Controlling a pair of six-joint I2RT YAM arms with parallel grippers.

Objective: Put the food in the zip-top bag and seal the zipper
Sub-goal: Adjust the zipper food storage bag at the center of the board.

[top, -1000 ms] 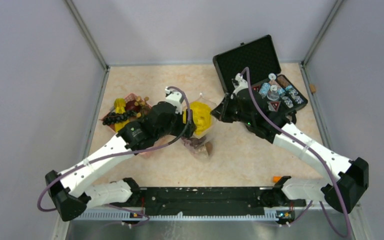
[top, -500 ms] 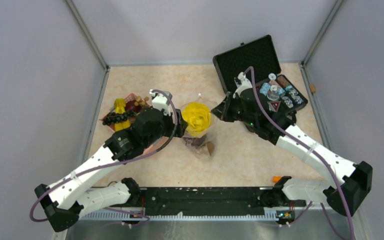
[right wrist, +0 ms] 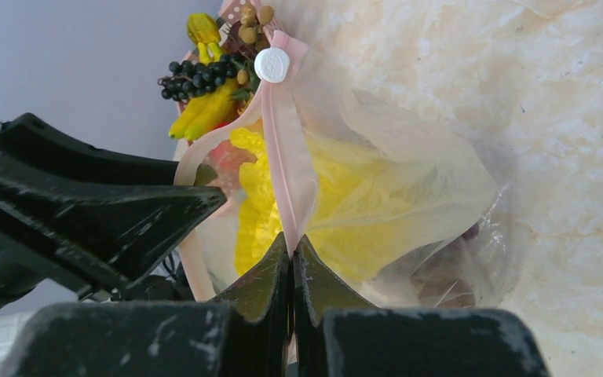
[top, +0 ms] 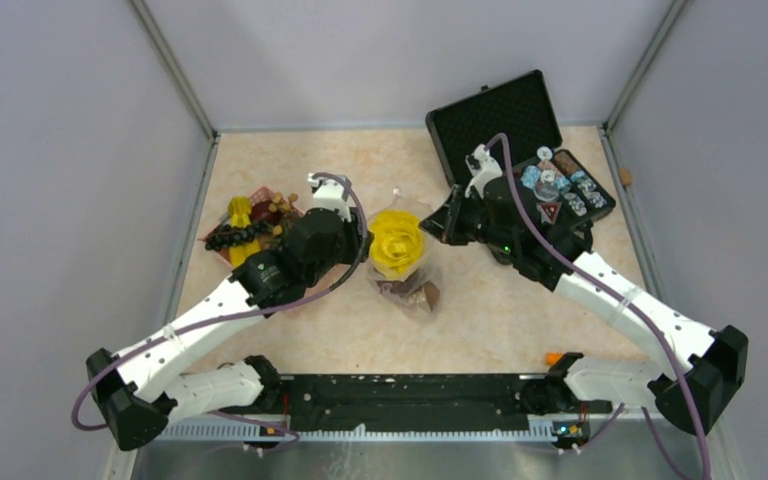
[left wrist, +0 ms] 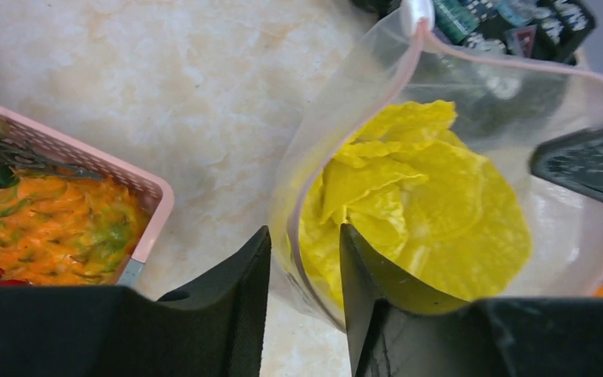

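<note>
Two shifts in the last second: the left gripper (left wrist: pixel 305 236), which hung over the bag mouth, swung out toward nine o'clock and has come back to the rim with its jaws narrowing. It is neither clenched nor fully released. In its wrist view the fingers appear to straddle the nine o'clock wall of the zip-top bag (right wrist: pixel 440 169), with the film not visibly pinched. The right gripper (right wrist: pixel 292 239) stays clenched on the zipper (right wrist: pixel 286 149) at the three o'clock side, holding the mouth up. The bag stands mid-counter (top: pixel 500 320), the yellow piece (left wrist: pixel 440 204) inside it. That drop looks done. Grapes (top: pixel 235 237) still wait in the pink basket (left wrist: pixel 63 141) at nine o'clock, but sealing seems to be starting.
</note>
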